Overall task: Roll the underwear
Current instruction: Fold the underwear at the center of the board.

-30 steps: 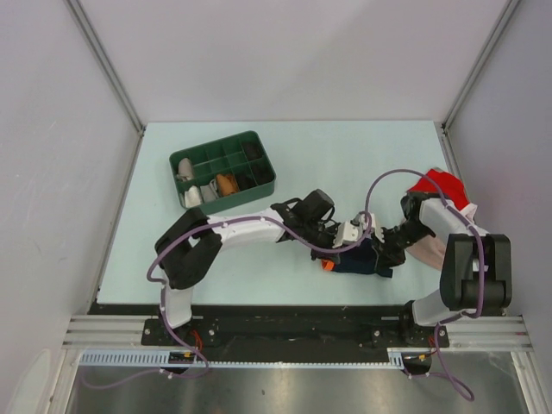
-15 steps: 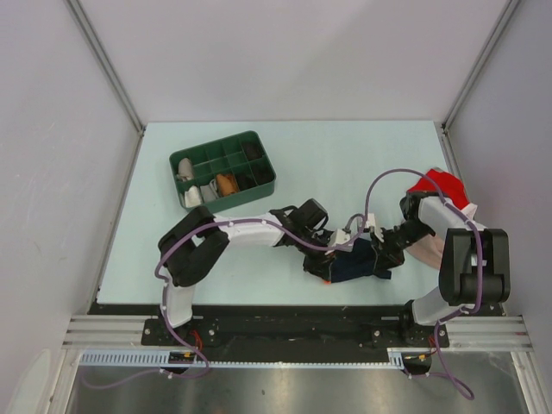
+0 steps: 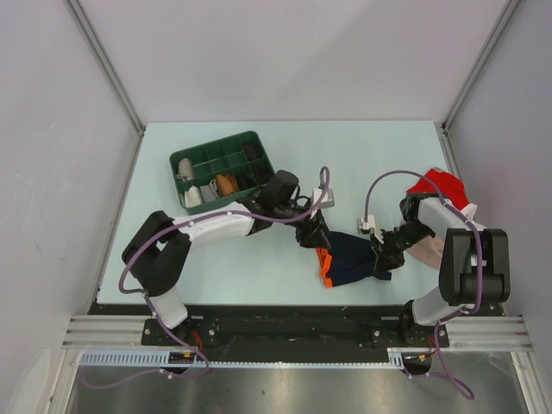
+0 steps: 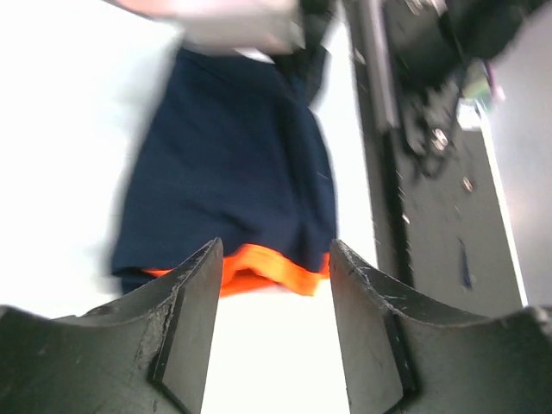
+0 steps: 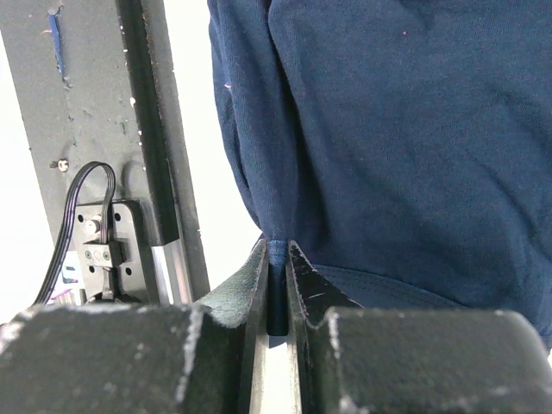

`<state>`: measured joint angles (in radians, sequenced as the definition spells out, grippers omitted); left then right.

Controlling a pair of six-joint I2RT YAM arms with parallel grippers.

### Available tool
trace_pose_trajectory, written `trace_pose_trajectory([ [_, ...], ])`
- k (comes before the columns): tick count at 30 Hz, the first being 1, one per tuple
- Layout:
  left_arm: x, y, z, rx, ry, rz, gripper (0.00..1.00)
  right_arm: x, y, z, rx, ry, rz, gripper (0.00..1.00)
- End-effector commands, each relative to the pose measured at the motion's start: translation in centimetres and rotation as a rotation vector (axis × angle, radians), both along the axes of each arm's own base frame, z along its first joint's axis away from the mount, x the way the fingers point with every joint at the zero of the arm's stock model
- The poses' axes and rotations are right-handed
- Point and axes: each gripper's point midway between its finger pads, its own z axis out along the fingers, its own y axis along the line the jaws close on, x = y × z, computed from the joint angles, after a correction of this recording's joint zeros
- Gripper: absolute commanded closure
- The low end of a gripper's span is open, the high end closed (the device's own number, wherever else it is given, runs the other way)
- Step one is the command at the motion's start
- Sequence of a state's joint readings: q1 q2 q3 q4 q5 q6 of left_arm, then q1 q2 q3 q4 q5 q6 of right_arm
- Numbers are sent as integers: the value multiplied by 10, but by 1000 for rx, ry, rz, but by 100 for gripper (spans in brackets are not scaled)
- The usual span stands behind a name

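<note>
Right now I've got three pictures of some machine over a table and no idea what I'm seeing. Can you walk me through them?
These are two robot arms bolted at the near edge of a pale table. The wide picture looks down from above and behind them. The other two come from a small camera on each wrist, so the dark prongs at the bottom are that arm's own fingers. On the table lie navy underwear with orange trim and a green divided tray holding small items. By the right arm are a red cloth and a beige-pink cloth. The right gripper is shut, pinching a fold of the navy fabric. The left gripper is open beside the orange edge, holding nothing.
</note>
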<state>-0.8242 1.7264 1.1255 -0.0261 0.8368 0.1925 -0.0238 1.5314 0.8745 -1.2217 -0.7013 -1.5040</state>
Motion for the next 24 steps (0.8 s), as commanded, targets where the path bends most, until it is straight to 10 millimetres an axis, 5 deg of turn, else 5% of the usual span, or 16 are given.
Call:
trace_pose_trajectory([
  [1, 25, -15, 26, -80, 27, 76, 43, 0, 3, 7, 31, -33, 11, 89],
  [6, 29, -37, 14, -99, 150, 69, 58, 1, 4, 8, 37, -37, 10, 89],
  [13, 21, -57, -28, -23, 223, 62, 77, 0, 5, 9, 46, -39, 11, 89],
  [19, 18, -37, -92, 155, 248, 131, 84, -2, 7, 14, 67, -48, 12, 89],
  [24, 10, -20, -121, 236, 258, 149, 86, 5, 11, 22, 94, -57, -12, 89],
])
